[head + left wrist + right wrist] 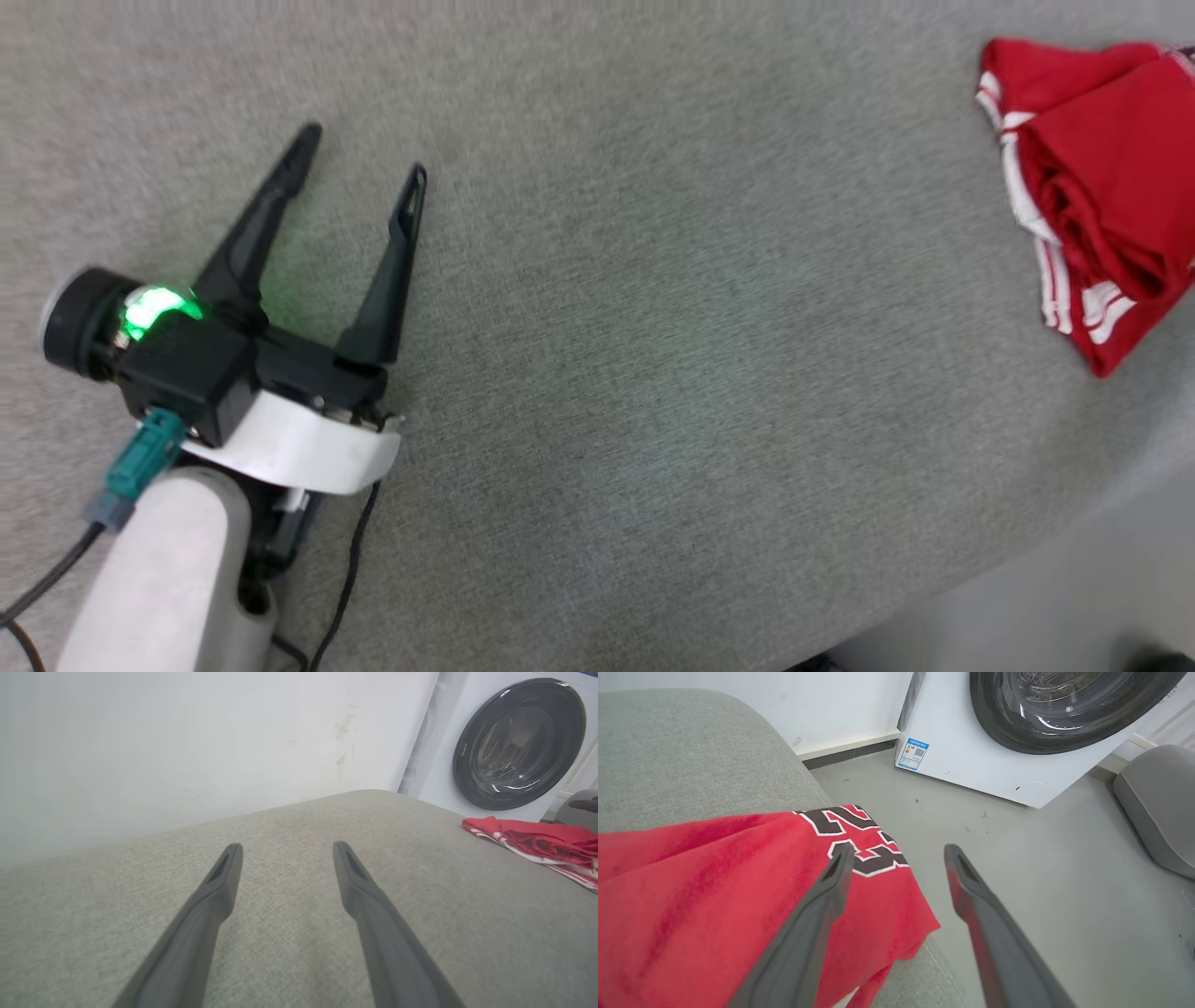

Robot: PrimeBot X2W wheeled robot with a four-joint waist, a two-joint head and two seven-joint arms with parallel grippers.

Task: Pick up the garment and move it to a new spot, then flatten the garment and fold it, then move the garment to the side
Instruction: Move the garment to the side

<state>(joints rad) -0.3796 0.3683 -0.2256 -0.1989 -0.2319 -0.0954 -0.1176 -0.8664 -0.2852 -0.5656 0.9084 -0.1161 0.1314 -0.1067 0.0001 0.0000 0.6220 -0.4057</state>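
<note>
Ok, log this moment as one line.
garment: bunched at right edge of grey cushion | left claw: open, empty, over grey cushion | right claw: open, empty, by garment

The jersey (1120,140) is bright red, with white striped trim (1019,198) and black numerals (859,841) outlined in white. The cushion (653,373) is a plain, flecked grey-beige weave. The left gripper (362,156) is black, with a glowing green light (154,308), a teal connector (145,457) and a white forearm (159,579). The washing machine (971,760) is white and its door (1055,704) is dark.
</note>
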